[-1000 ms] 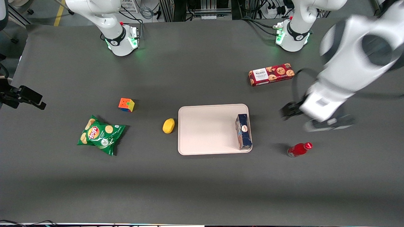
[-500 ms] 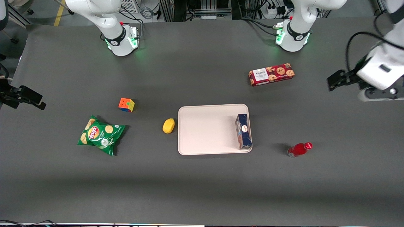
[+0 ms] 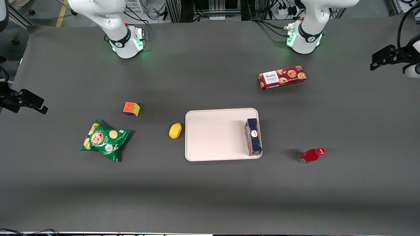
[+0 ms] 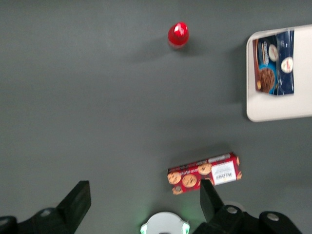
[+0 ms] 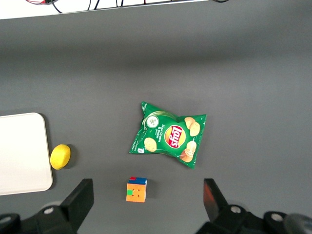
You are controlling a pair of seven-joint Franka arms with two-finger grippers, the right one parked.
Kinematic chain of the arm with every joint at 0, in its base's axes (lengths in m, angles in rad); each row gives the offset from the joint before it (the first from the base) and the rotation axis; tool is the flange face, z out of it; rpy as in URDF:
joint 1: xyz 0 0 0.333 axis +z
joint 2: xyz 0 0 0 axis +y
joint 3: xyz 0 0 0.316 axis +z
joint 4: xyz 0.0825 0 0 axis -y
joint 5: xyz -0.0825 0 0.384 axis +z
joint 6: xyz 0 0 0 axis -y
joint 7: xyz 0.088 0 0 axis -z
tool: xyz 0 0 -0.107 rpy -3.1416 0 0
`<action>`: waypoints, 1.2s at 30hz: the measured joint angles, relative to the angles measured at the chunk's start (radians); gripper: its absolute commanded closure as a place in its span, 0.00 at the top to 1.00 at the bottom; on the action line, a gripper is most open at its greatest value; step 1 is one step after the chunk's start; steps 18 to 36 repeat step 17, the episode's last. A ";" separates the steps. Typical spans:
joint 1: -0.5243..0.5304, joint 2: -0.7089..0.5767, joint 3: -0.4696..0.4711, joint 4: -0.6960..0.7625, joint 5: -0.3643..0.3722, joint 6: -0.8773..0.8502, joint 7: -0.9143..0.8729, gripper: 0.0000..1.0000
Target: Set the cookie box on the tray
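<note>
**A:** Front view first: where is the cookie box (image 3: 253, 136)?

**B:** It sits on the tray (image 3: 215, 134), right along the tray's short edge toward the working arm's end of the counter (image 3: 210, 196). One long side lies close against the low rim, and the end nearer the front camera reaches the rounded corner. It is a dark navy carton with a small white oval on the upper face.

**A:** And the hand?

**B:** The hand (image 3: 380, 59) hangs well apart from the tray, out at the working arm's edge of the counter, above bare dark surface. Its black fingers (image 4: 78, 202) stand spread wide with nothing between them.

**A:** How much open room is around the tray?

**B:** Most of the tray's pale, smooth surface is bare. A yellow lemon (image 3: 175, 130) lies just beside the short edge toward the parked arm's end, not touching. The strip of counter nearer the front camera is wide and holds nothing.

**A:** What else is about?

**B:** A red box (image 3: 282, 77) with cookie pictures and a white label lies flat, farther from the front camera than the tray. A glossy red bottle (image 3: 311, 155) stands near the tray's corner toward the working arm's end, apart from it. Toward the parked arm's end are a crinkled green chip bag (image 3: 104, 140) and a many-coloured puzzle cube (image 3: 131, 108). The counter is matte dark grey.
</note>
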 measured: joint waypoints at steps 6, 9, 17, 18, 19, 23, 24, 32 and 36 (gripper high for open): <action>0.038 -0.061 -0.045 -0.135 0.000 0.091 0.018 1.00; 0.048 -0.081 -0.071 -0.170 0.000 0.110 0.018 1.00; 0.053 -0.100 -0.086 -0.175 0.003 0.120 0.017 1.00; 0.053 -0.100 -0.086 -0.175 0.003 0.120 0.017 1.00; 0.053 -0.100 -0.086 -0.175 0.003 0.120 0.017 1.00; 0.053 -0.100 -0.086 -0.175 0.003 0.120 0.017 1.00; 0.053 -0.100 -0.086 -0.175 0.003 0.120 0.017 1.00; 0.053 -0.100 -0.086 -0.175 0.003 0.120 0.017 1.00; 0.053 -0.100 -0.086 -0.175 0.003 0.120 0.017 1.00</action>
